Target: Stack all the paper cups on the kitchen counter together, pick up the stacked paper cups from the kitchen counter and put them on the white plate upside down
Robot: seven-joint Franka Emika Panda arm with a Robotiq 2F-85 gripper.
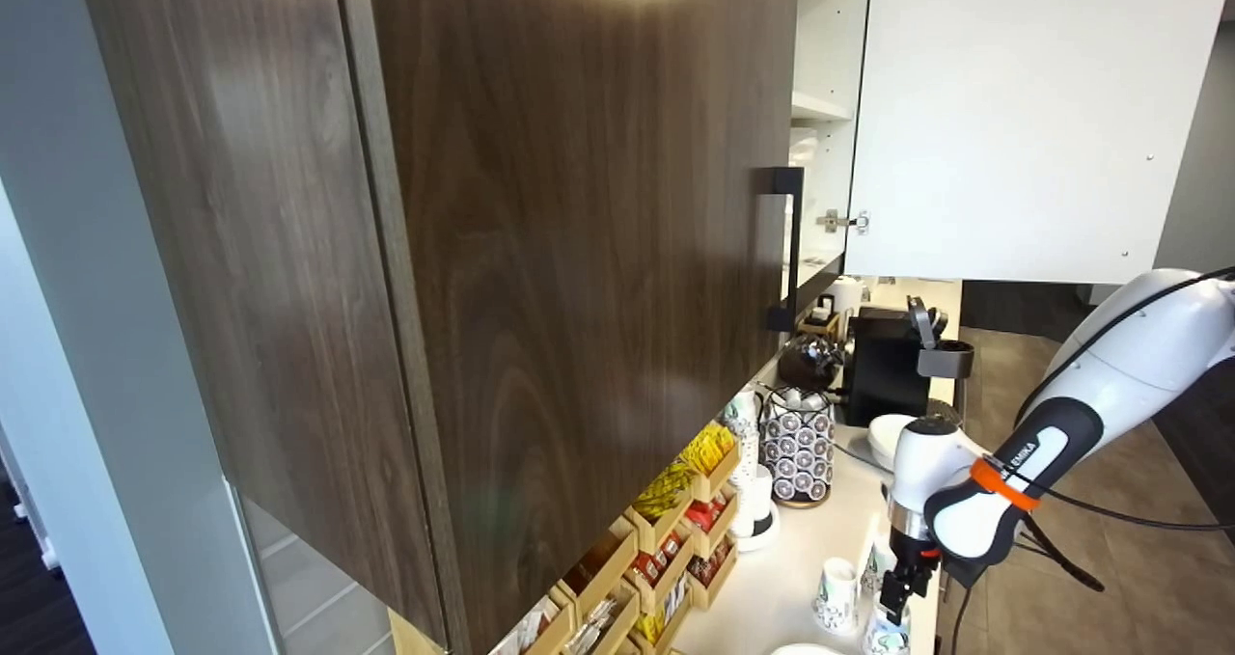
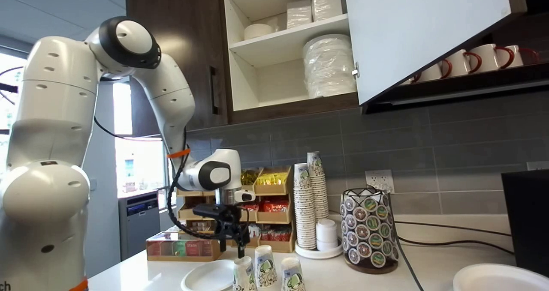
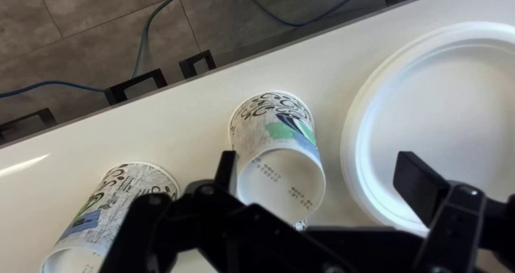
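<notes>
Three paper cups (image 2: 266,267) stand on the kitchen counter (image 3: 181,122), mouths down and not yet nested, just beside the white plate (image 3: 354,152). Gripper (image 3: 318,166) hangs over them, fingers well apart, grasping nothing; the cup nearest the plate (image 3: 277,140) shows between them in the wrist view. Contact with its wall: cannot tell from here. Inverted standing probably serves the goal: one cup can drop over another, and the stack needs no flipping. Plate placed close likely for a short carry. Wide finger spread presumably suits straddling a tapered wall.
</notes>
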